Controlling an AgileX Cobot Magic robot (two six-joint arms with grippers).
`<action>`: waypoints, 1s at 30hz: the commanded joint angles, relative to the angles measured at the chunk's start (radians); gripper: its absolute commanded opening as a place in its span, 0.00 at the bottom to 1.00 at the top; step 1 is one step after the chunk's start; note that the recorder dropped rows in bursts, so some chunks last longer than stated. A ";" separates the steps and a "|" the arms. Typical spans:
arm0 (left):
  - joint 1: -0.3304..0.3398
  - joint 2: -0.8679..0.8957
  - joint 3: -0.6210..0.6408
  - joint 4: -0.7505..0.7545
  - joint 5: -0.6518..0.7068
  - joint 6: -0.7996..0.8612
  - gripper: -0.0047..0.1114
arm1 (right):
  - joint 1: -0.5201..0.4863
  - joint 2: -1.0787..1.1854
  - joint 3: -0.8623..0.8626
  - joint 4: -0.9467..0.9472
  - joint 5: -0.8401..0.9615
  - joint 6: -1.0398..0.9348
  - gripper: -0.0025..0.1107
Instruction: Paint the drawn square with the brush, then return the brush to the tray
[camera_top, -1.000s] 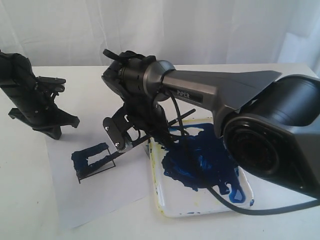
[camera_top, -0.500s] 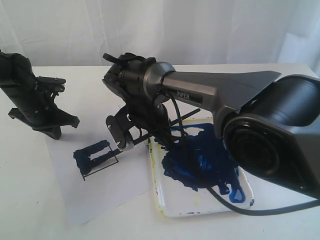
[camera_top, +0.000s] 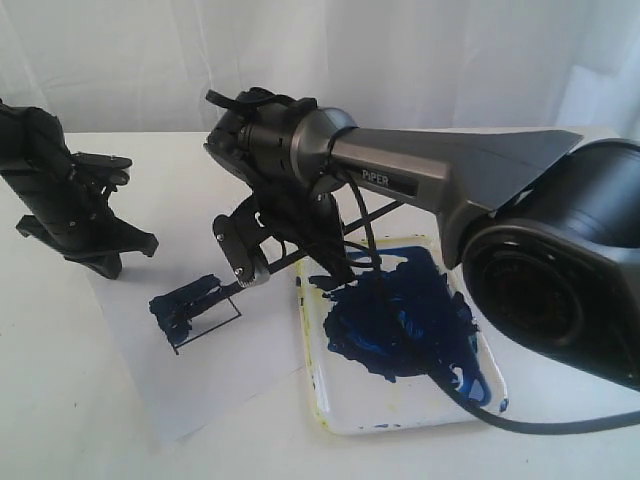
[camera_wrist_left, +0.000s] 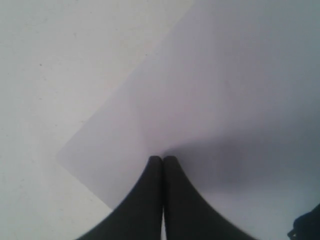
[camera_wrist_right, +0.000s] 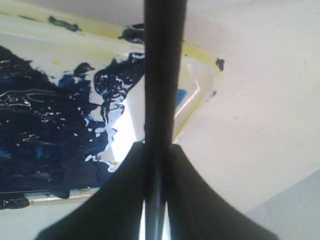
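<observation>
Brush (camera_top: 385, 211) tip touches the square (camera_top: 195, 308) just left of the tray (camera_top: 400, 420); your right gripper (camera_top: 245, 268) pinches it, and your left gripper (camera_top: 103, 263) hangs farther left. At the left wrist, your fingers (camera_wrist_left: 142, 205) are pressed together, empty. At the right wrist, your fingers (camera_wrist_right: 112, 200) clamp the brush over the tray's rim.

Gripper (camera_wrist_right: 157, 147) clamps the brush (camera_wrist_right: 164, 60) — tray (camera_wrist_right: 196, 80) (blue-smeared) beneath.

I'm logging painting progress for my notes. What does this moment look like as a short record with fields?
left gripper: shut, empty, over paper
right gripper: shut on brush
brush tip: at the square
square: partly smeared blue, rest white
tray: holds blue paint blotch
</observation>
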 joint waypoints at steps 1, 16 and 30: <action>0.004 0.016 0.006 0.023 0.031 0.001 0.04 | 0.000 -0.036 0.002 -0.001 0.006 -0.021 0.02; 0.004 0.016 0.006 0.023 0.031 0.001 0.04 | 0.000 -0.092 0.105 -0.027 0.006 -0.019 0.02; 0.004 0.016 0.006 0.023 0.033 0.001 0.04 | 0.000 -0.054 0.105 -0.038 0.006 0.090 0.02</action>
